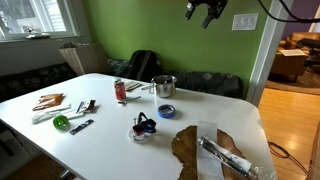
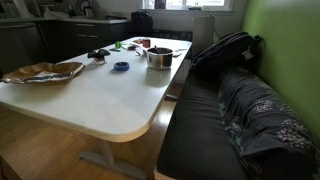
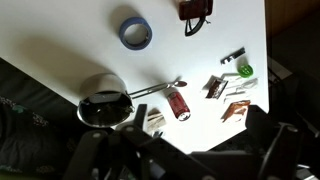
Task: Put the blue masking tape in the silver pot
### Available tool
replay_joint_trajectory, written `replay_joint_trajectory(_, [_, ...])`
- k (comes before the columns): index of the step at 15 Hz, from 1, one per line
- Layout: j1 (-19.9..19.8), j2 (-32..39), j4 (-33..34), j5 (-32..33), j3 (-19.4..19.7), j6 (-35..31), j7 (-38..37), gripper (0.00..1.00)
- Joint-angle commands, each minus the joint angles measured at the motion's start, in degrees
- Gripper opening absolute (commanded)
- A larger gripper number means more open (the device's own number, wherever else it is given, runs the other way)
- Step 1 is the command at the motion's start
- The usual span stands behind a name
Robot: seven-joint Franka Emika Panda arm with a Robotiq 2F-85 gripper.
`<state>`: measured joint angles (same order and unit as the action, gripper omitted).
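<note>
The blue masking tape (image 1: 166, 110) lies flat on the white table (image 1: 110, 130), just in front of the silver pot (image 1: 163, 86). Both also show in an exterior view, tape (image 2: 121, 66) and pot (image 2: 159, 57). In the wrist view the tape (image 3: 136, 32) is near the top and the pot (image 3: 103, 108) at the lower left, with a dark inside. My gripper (image 1: 203, 12) hangs high above the table, far from both, open and empty. In the wrist view its fingers (image 3: 195, 152) are dark blurred shapes at the bottom.
A red can (image 1: 120, 90), a spoon (image 3: 160, 89), a green object (image 1: 62, 122), a black tangled item (image 1: 143, 126) and small tools lie on the table. A wooden board (image 1: 210, 150) sits at one end. A couch (image 2: 240, 120) with a backpack (image 2: 225, 50) runs alongside.
</note>
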<state>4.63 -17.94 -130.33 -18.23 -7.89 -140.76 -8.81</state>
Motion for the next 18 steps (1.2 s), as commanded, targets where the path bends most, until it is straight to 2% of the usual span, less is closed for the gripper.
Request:
replay_joint_trajectory(1, [-1.4,3.9,-0.8,5.1,-0.3,-1.5,-3.9,1.00])
replay_joint_trajectory(4, [-3.6,9.9,-1.7,12.8,-0.5,-3.3,-8.8,1.00])
replay_joint_trajectory(8, [-3.8,17.1,-0.1,19.1,0.9,-3.9,-13.5,1.00])
replay_joint_trajectory(10, [-3.1,19.2,0.8,19.9,1.7,-3.6,-14.8,1.00])
replay_joint_trajectory(11, [-2.7,17.2,-0.7,17.9,2.0,-3.8,-12.4,1.00])
replay_joint_trajectory(17, [-2.5,17.8,-0.1,17.9,2.2,-3.8,-12.4,1.00])
replay_joint_trajectory(18, [-2.5,18.9,0.4,19.7,2.2,-3.4,-13.7,1.00])
